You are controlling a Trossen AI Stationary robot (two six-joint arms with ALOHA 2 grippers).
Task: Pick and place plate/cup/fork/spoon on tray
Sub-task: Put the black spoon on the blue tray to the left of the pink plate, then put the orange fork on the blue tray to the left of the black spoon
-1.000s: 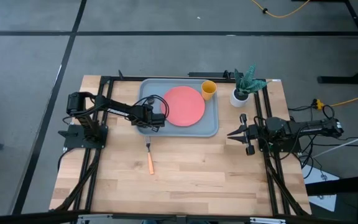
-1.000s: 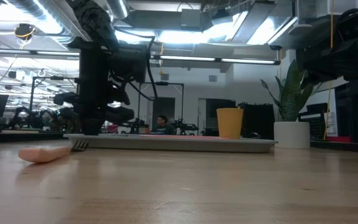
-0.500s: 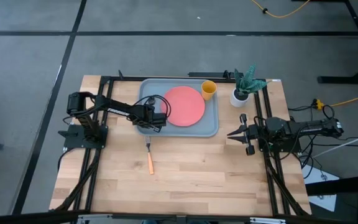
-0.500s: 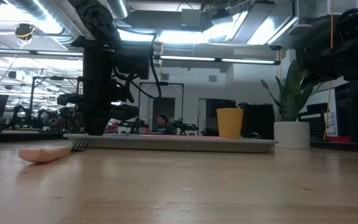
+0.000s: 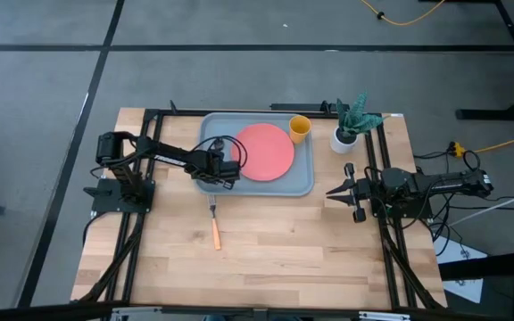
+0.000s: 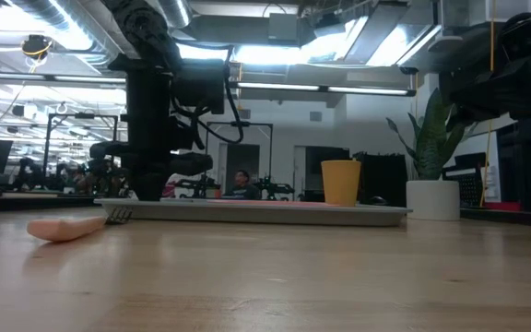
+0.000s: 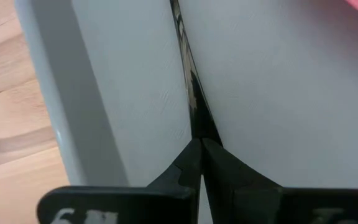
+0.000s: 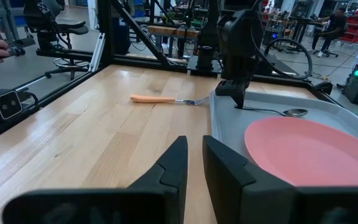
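One of each item is in sight: one tray (image 5: 302, 181), one plate (image 5: 266, 151), one cup (image 5: 299, 128), one spoon (image 8: 277, 112) and one fork (image 5: 214, 225), along with a single potted plant (image 5: 350, 124) at the table's (image 5: 284, 259) far right corner. The pink plate lies flat in the middle of the blue-grey tray, and the yellow cup stands upright at the tray's far right corner, just beside the plate. The spoon lies flat on the tray floor along its left side, next to the plate, bowl pointing away from the left gripper (image 5: 228, 168), whose fingers are pressed together on the thin handle down at the tray floor. The fork lies on the bare wood just in front of the tray's near left corner, tines toward the tray. The right gripper (image 5: 333, 191) hovers beyond the tray's right end, fingers nearly closed with only a narrow slit between them, holding nothing. No readable writing appears on any item.
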